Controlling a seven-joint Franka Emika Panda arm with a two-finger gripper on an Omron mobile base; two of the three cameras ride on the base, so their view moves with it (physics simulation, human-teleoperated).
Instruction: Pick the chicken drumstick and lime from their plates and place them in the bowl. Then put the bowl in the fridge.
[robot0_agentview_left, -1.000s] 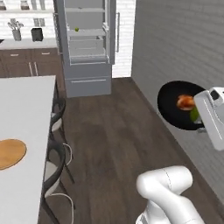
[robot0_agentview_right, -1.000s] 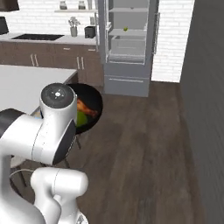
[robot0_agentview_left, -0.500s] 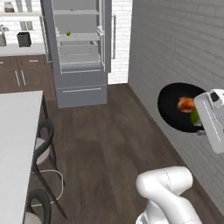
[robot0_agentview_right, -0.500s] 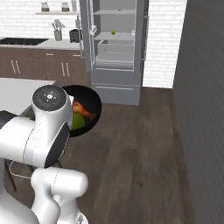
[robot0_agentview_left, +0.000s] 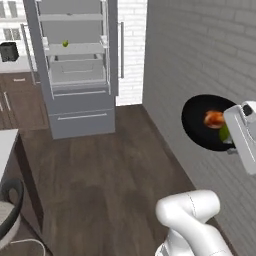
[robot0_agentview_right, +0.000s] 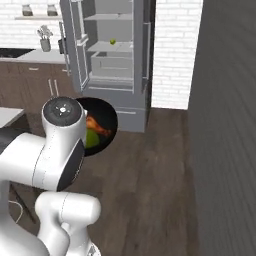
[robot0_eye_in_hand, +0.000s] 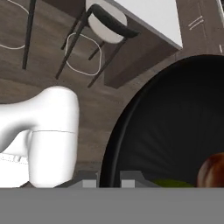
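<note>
text: none readable | fridge (robot0_agentview_left: 75, 70): no brand or label that can be made out | bowl (robot0_agentview_left: 200, 125): plain black, no markings | brick wall (robot0_agentview_right: 175, 50): bare, no sign or number on it

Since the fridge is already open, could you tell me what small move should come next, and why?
Probably keep driving toward the tall grey fridge: the glossy black bowl, held by the shut pincer, already carries the golden-brown drumstick and green lime, and bare floor separates it from the white shelves.
</note>
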